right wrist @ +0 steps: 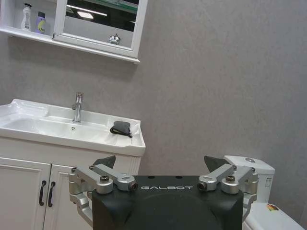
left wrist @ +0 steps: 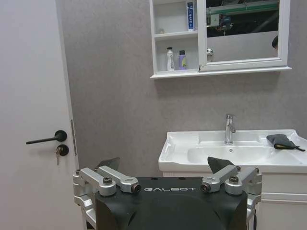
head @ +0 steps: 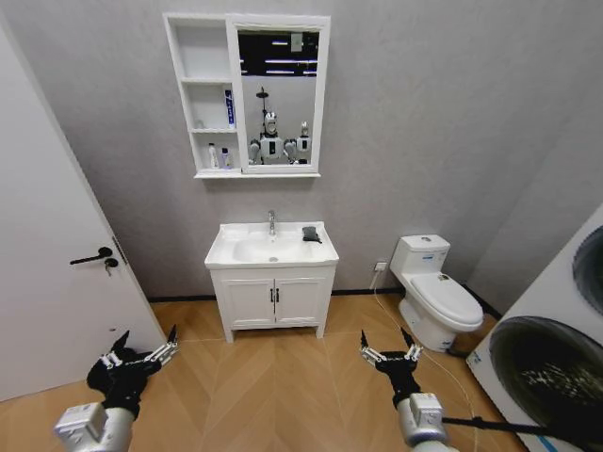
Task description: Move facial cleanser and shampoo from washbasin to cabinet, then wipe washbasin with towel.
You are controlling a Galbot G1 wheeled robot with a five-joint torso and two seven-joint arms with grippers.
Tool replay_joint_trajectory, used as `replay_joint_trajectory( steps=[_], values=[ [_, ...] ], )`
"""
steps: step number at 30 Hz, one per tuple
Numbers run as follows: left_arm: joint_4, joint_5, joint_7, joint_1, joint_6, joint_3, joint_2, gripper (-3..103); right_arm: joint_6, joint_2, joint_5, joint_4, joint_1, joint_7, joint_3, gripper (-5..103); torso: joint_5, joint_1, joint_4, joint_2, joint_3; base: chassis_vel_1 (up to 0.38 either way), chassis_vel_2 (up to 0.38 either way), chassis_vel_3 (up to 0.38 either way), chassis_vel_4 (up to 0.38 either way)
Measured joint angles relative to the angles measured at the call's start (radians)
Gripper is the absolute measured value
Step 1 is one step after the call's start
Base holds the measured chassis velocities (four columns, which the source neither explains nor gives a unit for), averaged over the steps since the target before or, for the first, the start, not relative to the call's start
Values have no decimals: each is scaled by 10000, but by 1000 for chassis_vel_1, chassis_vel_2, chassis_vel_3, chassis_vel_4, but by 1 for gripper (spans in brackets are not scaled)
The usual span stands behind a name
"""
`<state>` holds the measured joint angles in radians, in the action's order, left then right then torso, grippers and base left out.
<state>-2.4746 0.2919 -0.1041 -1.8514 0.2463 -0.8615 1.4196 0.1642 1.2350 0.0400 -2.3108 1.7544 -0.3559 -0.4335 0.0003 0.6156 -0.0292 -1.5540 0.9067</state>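
A: What is the largest thing we must think about here?

B: The white rectangular ceramic washbasin (head: 229, 247) on its two-door floor unit, straight ahead against the grey wall. It is well apart from the robot, so I judge the step in hand is the approach.

A: And above it?

B: The white wall-hung cabinet with three narrow open shelves (head: 209, 94), joined to a white-framed mirror (head: 280, 94). A blue and white tube (left wrist: 190, 14) stands on the middle shelf; a clear bottle (left wrist: 170, 59) and a small purple one (left wrist: 182, 60) stand on the lowest. It seems the bottles are already put away, and the rim of the basin carries no bottle.

A: So the wiping remains?

B: I think so. The small dark grey-black folded towel (head: 311, 234) lies on the flat rim, on the right side of the chrome tap (head: 271, 222), near the back corner.

A: Which arm should take it?

B: The right gripper (head: 390, 347) is on the nearer side. Its fingers are spread wide and hold nothing. The left gripper (head: 141, 346) hangs low near the white door (head: 47, 235), also wide open and empty.

A: Advice?

B: Stop squarely before the basin and come down on the cloth from above, well away from the tap.
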Motion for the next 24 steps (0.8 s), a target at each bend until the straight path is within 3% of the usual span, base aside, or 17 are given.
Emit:
replay_joint_trajectory(
  steps=[24],
  values=[
    [0, 0, 1, 0, 0, 0, 0, 100, -3, 0, 0, 1, 0, 0, 2, 100, -3, 0, 1, 0, 0, 8, 6, 4, 6]
  ],
)
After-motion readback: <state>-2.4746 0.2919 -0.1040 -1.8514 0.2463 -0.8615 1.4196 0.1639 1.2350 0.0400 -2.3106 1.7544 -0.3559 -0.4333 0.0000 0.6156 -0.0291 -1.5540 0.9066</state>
